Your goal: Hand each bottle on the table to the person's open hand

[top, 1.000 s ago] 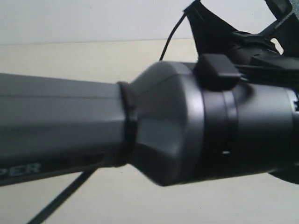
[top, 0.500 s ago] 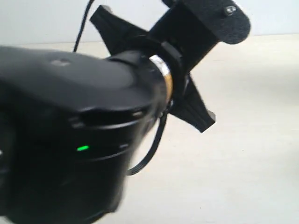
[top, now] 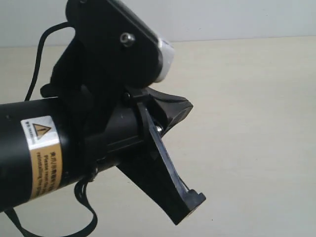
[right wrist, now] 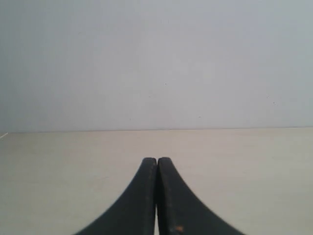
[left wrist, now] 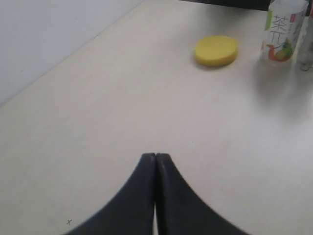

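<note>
In the left wrist view my left gripper (left wrist: 155, 155) is shut and empty above the pale table (left wrist: 98, 112). Well ahead of it, at the table's far end, a white bottle (left wrist: 281, 29) with a green label stands upright. The edge of a clear bottle (left wrist: 308, 41) shows just beside it. My right gripper (right wrist: 157, 159) is also shut and empty, over bare table (right wrist: 244, 166) and facing a plain wall. No bottle shows in the right wrist view. The person's hand is out of view.
A flat round yellow object (left wrist: 216, 50) lies on the table near the white bottle. In the exterior view a black arm (top: 74, 138) with a yellow warning label sits close to the camera. It hides the left half of the table (top: 256, 123).
In the exterior view the arm has swung across the camera. A grey link filled the view before, then a black joint, and now the labelled link and a black bracket.
</note>
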`<state>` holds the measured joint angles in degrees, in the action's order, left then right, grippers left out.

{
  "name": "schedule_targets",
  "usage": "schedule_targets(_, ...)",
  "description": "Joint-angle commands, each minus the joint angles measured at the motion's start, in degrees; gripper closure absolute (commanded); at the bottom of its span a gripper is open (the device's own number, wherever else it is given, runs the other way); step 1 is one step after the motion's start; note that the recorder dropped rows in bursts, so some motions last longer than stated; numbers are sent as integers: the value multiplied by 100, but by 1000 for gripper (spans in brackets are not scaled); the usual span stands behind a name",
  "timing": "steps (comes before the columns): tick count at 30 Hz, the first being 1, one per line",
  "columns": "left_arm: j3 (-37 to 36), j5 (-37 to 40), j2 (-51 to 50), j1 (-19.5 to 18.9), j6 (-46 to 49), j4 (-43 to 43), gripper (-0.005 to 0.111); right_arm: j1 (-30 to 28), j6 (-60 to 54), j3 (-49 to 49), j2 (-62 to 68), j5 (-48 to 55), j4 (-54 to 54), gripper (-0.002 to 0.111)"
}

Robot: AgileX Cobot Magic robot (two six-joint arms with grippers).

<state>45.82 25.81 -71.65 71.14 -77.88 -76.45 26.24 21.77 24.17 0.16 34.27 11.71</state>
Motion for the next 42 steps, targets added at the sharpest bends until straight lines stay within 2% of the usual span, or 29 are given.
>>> schedule_targets(1, -27, -78, 94, 23, -59, 56, 107, -22, -11, 31, -16, -5, 32, 108)
schedule_targets(9, -27, -17, 95, 12, -83, 26, 107, -22, -11, 31, -16, -5, 32, 108)
schedule_targets(11, -27, 339, 109, -30, -397, 106, 107, -22, -11, 31, -16, -5, 32, 108)
schedule_targets(16, -27, 1722, 121, -140, -1955, 131, 107, -22, -11, 31, -16, -5, 32, 108)
schedule_targets(19, -27, 2104, 163, -140, -2364, 144, 107, -22, -11, 31, -16, -5, 32, 108)
schedule_targets(23, -27, 2142, 229, -279, -2459, 398, 107, -22, -11, 31, -16, -5, 32, 108)
schedule_targets(25, -27, 2132, 292, -544, -2470, 742, 107, -22, -11, 31, -16, -5, 32, 108)
schedule_targets(28, -27, 1820, 417, -1218, -2811, 1211, 107, -22, -11, 31, -16, -5, 32, 108)
schedule_targets(31, -92, 980, 578, -1984, -2758, 1728, 107, -22, -11, 31, -16, -5, 32, 108)
schedule_targets(35, -524, -496, 910, -2889, -2541, 1790, 107, -22, -11, 31, -16, -5, 32, 108)
schedule_targets(39, -1065, -1210, 1359, -3605, -2554, 1855, 107, -22, -11, 31, -16, -5, 32, 108)
schedule_targets(42, -1511, -1324, 1845, -3915, -2809, 1905, 107, -22, -11, 31, -16, -5, 32, 108)
